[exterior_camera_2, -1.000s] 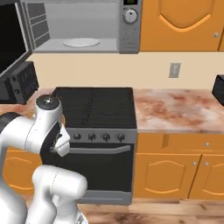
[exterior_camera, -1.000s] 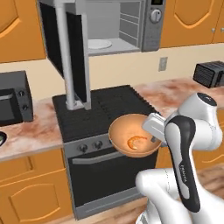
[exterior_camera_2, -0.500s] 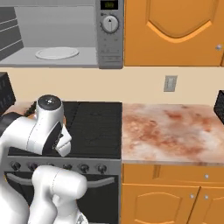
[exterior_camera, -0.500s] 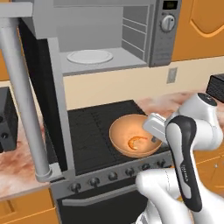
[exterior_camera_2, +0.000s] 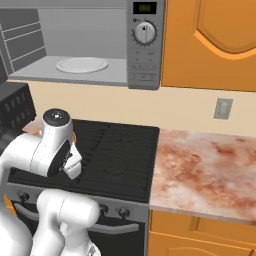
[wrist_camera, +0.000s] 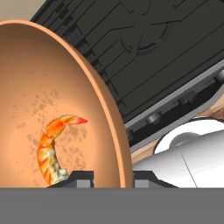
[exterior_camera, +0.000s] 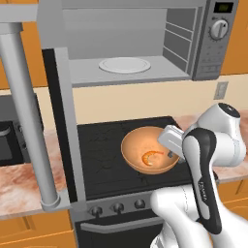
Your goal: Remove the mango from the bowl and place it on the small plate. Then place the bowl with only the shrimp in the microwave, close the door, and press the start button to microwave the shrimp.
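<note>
Round orange-tan bowl [exterior_camera: 148,154] with speckled wood-like finish, held above the black ridged stovetop [exterior_camera: 104,150], claw [wrist_camera: 113,177] clamped on its near rim, tiny curled orange shrimp [wrist_camera: 53,149] lay inside, silver-grey microwave [exterior_camera: 203,46] stood open above, smooth white turntable disc [exterior_camera: 125,64] within.

Microwave [exterior_camera: 145,43] cavity open – door [exterior_camera: 29,111] juts out left.

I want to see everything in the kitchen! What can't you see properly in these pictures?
- Bowl: its right rim sits behind the fingers and arm, left base view.
- Door: cut off by the top edge, left base view.
- Microwave display digits: too small, right base view.
</note>
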